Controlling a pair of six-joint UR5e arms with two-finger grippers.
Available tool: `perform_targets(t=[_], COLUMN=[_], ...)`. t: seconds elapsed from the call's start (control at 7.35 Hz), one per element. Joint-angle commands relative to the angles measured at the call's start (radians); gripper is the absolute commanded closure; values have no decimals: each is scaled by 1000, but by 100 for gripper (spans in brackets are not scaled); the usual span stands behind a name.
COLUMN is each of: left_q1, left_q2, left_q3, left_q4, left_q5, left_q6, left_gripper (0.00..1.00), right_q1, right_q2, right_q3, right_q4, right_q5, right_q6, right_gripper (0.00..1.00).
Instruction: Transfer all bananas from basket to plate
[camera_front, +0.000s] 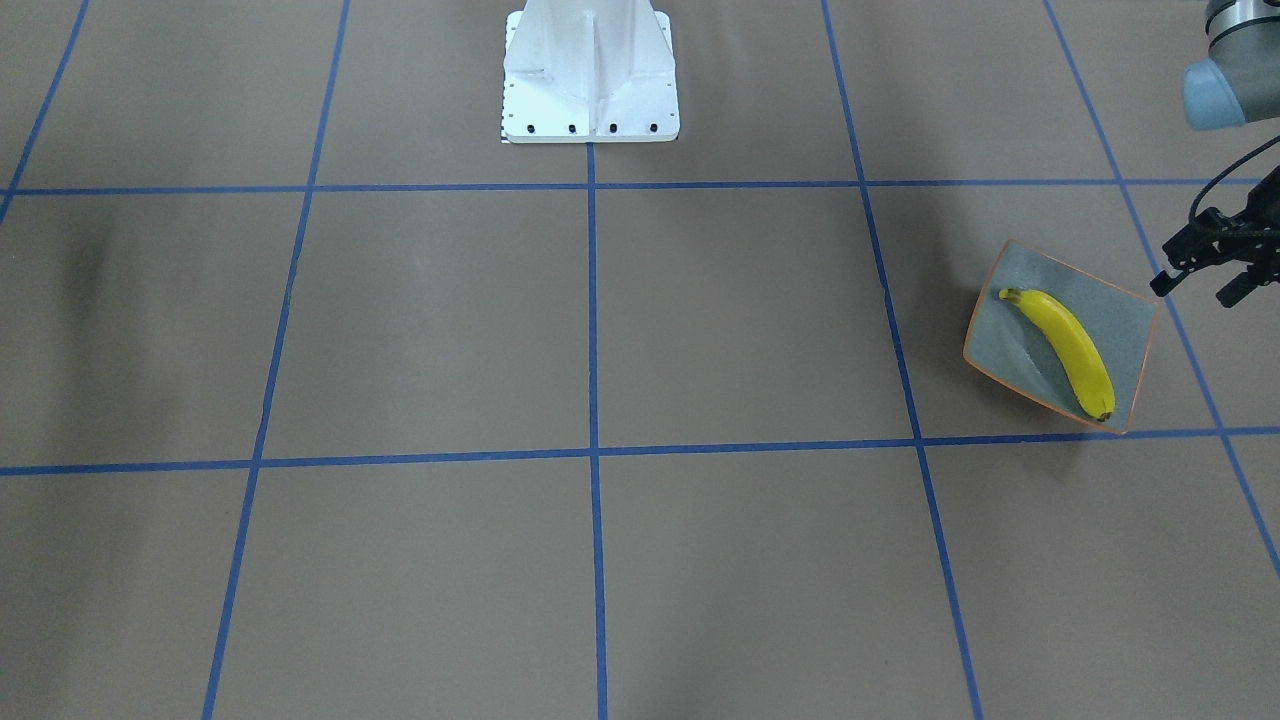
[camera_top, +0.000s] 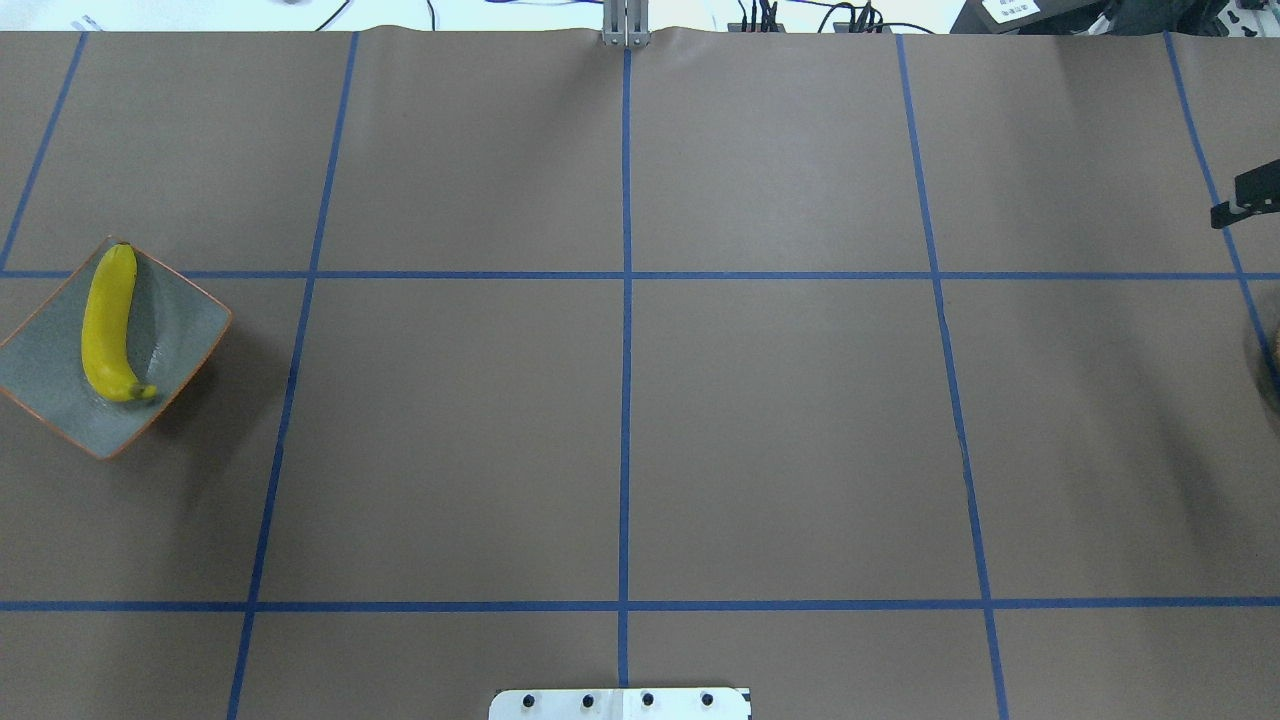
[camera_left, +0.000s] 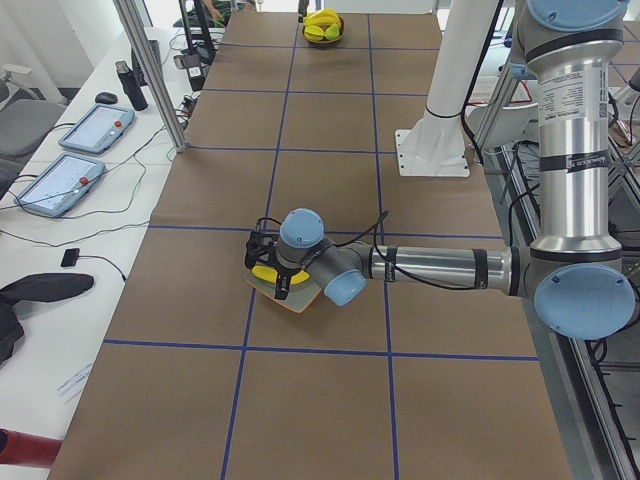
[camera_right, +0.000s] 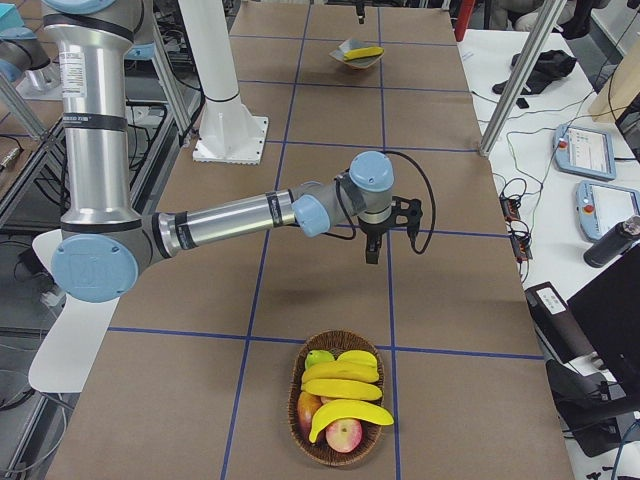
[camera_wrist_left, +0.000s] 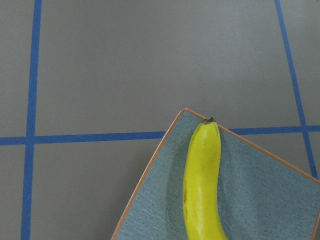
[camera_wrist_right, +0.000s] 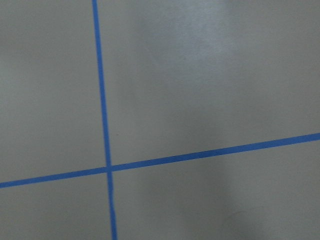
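One yellow banana (camera_front: 1068, 350) lies diagonally across the speckled grey plate (camera_front: 1125, 320) with the orange rim. The overhead view shows the same banana (camera_top: 105, 325) on the plate (camera_top: 40, 370) at the far left. My left gripper (camera_front: 1197, 290) hovers just beside and above the plate, open, with nothing between its fingers. Its wrist camera looks down on the banana (camera_wrist_left: 202, 185) and the plate's corner (camera_wrist_left: 270, 190). The basket (camera_right: 343, 400) holds more bananas (camera_right: 345, 412). My right gripper (camera_right: 372, 255) hangs over bare table short of the basket; it is open.
The basket also holds a red apple (camera_right: 344, 436) and a green fruit (camera_right: 318, 357). The white stand is at the middle of the table's edge. Blue tape lines grid the brown table. Tablets and cables lie on the side bench (camera_left: 80, 160).
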Motion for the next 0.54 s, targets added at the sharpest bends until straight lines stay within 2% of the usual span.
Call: perform_targets(t=[0.0, 0.14, 0.41], left_q1=[-3, -1, -1], left_q2=[3, 16, 20], left_q3=[-9, -13, -19], left_q4=[0, -2, -3], left_q5=[1, 2, 4], left_q6=[-8, -8, -9], left_gripper=[0, 0, 0], right_q1=[18, 26, 16], right_q2=[-72, -90, -98], right_q3=[-14, -32, -85], right_q4=[-12, -14, -35], right_q5=[-98, -118, -251], right_q6=[-111, -172, -222], right_gripper=[0, 0, 2])
